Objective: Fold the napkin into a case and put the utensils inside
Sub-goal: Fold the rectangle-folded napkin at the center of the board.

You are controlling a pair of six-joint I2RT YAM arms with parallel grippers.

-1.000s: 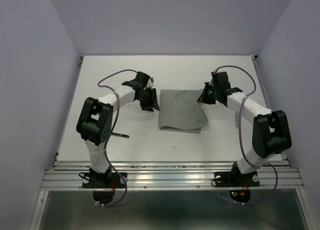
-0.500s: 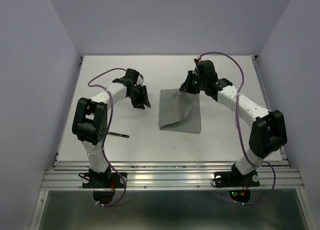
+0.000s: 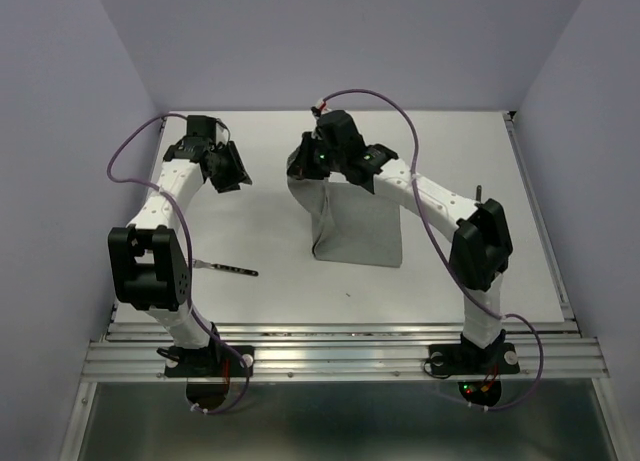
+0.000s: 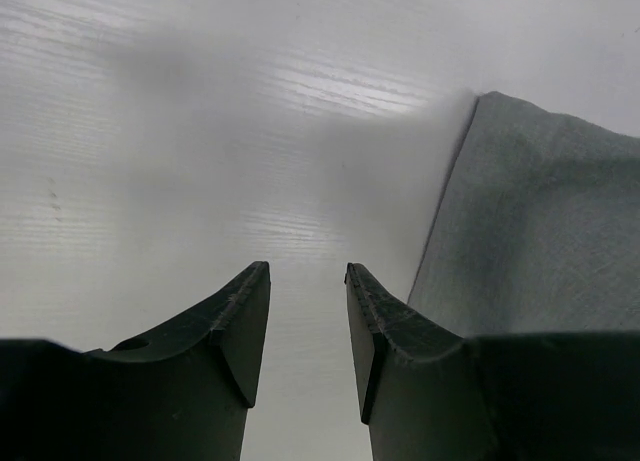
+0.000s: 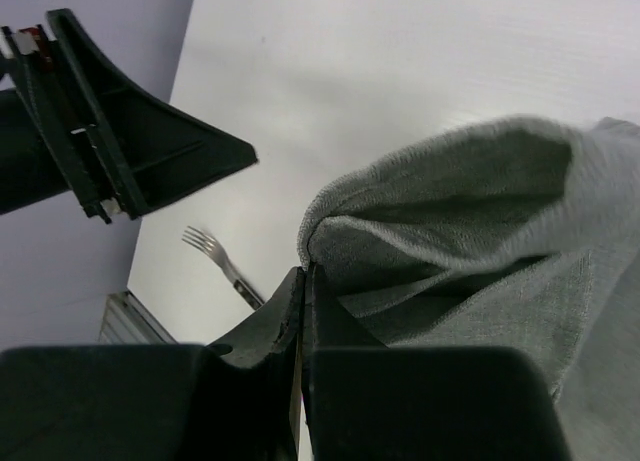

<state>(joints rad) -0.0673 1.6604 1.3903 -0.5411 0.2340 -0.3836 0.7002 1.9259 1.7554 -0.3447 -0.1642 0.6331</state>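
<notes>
Grey cloth is mid-fold: the napkin lies near the middle of the worktop, its far left part lifted and pinched in the right end effector, whose jaws are clamped tight on a doubled edge. To do this fold well, I judge the pinched edge should travel low and straight, square to the worktop's side edges, and be laid flat before release, since a high arc could drag the lower layer askew. The left end effector hovers toward the far left corner, jaws partly apart and holding nothing. It is near the cloth's lifted edge, so it could stand in the way of a leftward fold. A fork lies toward the near left edge, apart from the napkin.
</notes>
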